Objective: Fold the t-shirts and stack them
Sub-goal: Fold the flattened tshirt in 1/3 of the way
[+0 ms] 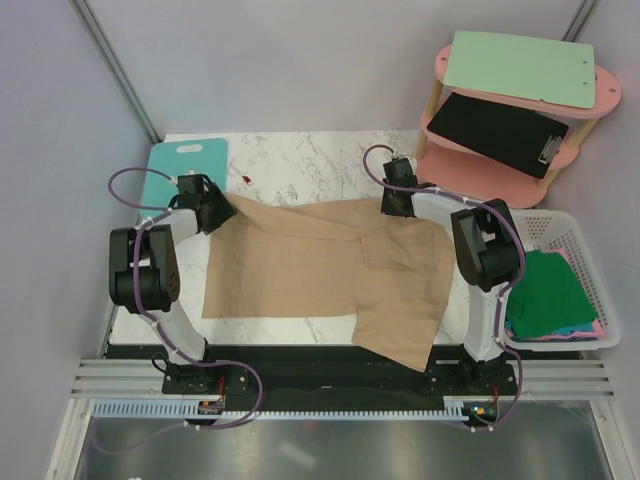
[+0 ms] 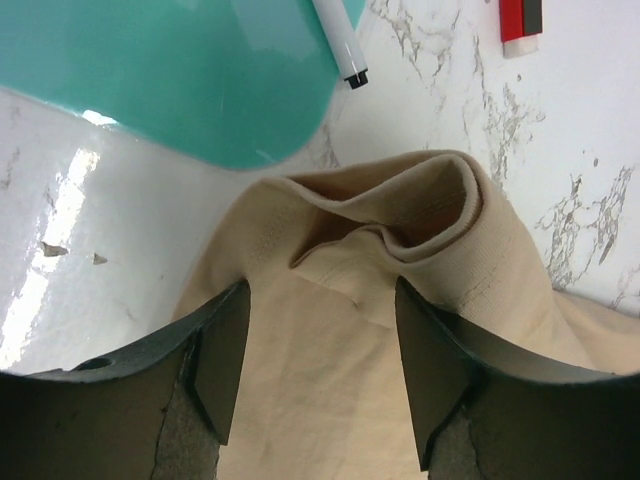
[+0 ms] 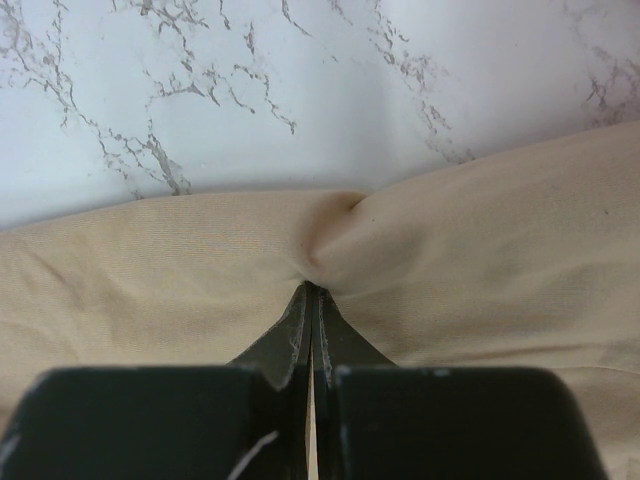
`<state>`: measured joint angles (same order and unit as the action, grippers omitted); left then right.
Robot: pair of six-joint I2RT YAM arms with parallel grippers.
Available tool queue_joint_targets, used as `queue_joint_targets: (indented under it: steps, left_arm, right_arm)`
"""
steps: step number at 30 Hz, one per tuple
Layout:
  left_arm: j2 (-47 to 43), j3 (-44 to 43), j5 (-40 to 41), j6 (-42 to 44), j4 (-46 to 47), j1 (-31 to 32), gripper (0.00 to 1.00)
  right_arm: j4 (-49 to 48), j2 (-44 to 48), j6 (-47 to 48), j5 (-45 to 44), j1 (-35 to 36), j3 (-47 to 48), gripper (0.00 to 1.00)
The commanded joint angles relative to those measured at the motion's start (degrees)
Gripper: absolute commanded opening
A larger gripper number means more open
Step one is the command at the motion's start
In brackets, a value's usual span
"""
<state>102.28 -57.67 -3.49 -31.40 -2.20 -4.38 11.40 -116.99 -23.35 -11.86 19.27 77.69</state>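
Note:
A light tan t-shirt (image 1: 320,265) lies spread on the marble table, one sleeve hanging toward the near edge. My left gripper (image 1: 222,212) hovers open over the shirt's bunched left corner (image 2: 440,230), and the cloth lies below the gap between its jaws (image 2: 320,330). My right gripper (image 1: 395,208) is shut on a pinch of the shirt's far edge (image 3: 480,260), the fabric puckering at the fingertips (image 3: 316,290). A green t-shirt (image 1: 545,290) lies in the basket on top of pink and blue cloth.
A teal board (image 1: 185,165) (image 2: 180,70) lies at the far left, with a marker pen (image 2: 340,45) beside it. The white basket (image 1: 575,225) stands at the right. A pink shelf (image 1: 590,95) behind it holds a mint clipboard (image 1: 515,65) and a black one (image 1: 500,135).

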Motion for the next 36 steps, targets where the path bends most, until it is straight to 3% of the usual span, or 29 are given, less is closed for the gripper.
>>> queue_joint_targets:
  steps: [1, 13, 16, 20, 24, 36]
  left_arm:
    - [1.6, -3.8, 0.1, 1.2, -0.4, 0.1, 0.67]
    - [7.3, -9.6, -2.8, -0.8, -0.6, 0.4, 0.54]
    - [8.7, -10.9, -3.5, -0.9, -0.8, 0.7, 0.47]
    - [8.4, -10.4, -3.4, -0.6, -0.8, 1.0, 0.20]
    - [5.3, -8.5, -2.0, 0.0, -0.8, 1.0, 0.02]
    - [-9.1, 0.8, 3.3, 0.8, -2.3, 1.0, 0.02]
  right_arm:
    - [1.4, -2.0, -0.1, 1.0, -0.3, -0.9, 0.00]
    - [1.3, -2.1, 0.0, 1.6, -0.3, -1.0, 0.00]
    - [1.4, -2.3, 0.0, 1.6, -0.3, -1.0, 0.00]
    - [1.4, -2.3, 0.0, 1.7, -0.3, -1.0, 0.00]
    - [1.3, -2.5, 0.0, 2.0, -0.3, -0.9, 0.00]
    - [1.5, -2.4, -0.1, 2.4, -0.3, -1.0, 0.00]
